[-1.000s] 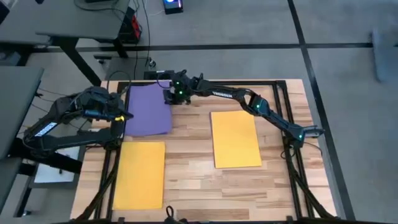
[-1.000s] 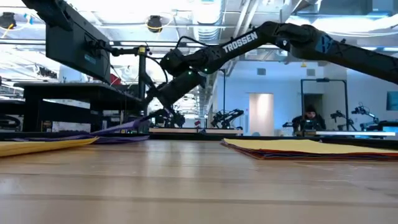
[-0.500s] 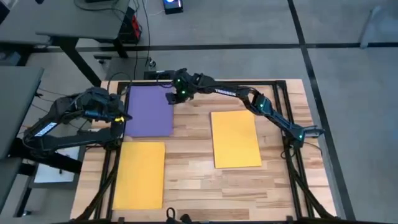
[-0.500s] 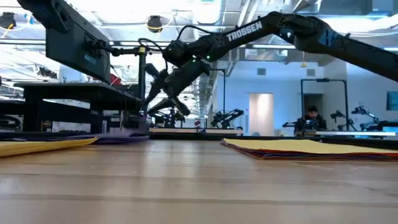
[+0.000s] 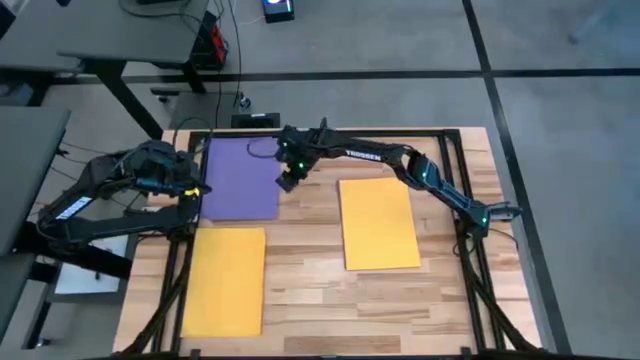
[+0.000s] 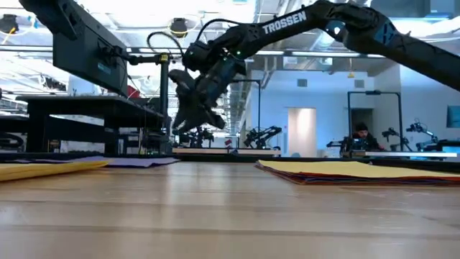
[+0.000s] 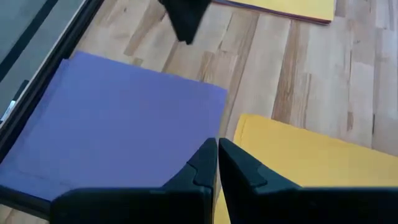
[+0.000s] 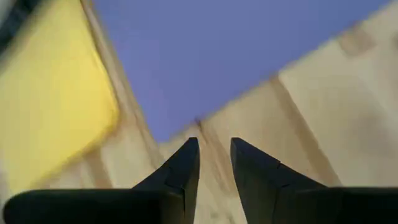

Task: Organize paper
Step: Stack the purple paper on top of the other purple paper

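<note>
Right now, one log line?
purple sheet: flat, far-left | right gripper: open, empty, raised beside it | left gripper: shut, at sheet's edge | yellow stack: right

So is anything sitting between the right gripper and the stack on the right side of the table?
Nothing visible. The right gripper hangs above the table at the purple sheet's edge, empty, with a small gap between its fingers. Only bare wood lies between it and the yellow-topped stack.

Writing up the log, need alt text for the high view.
Overhead view of a wooden table: a purple sheet lies flat at the far left, with the right end effector raised beside its right edge. A yellow sheet lies near left, a yellow-topped stack at right; the left end effector is shut at the purple sheet's left edge.
</note>
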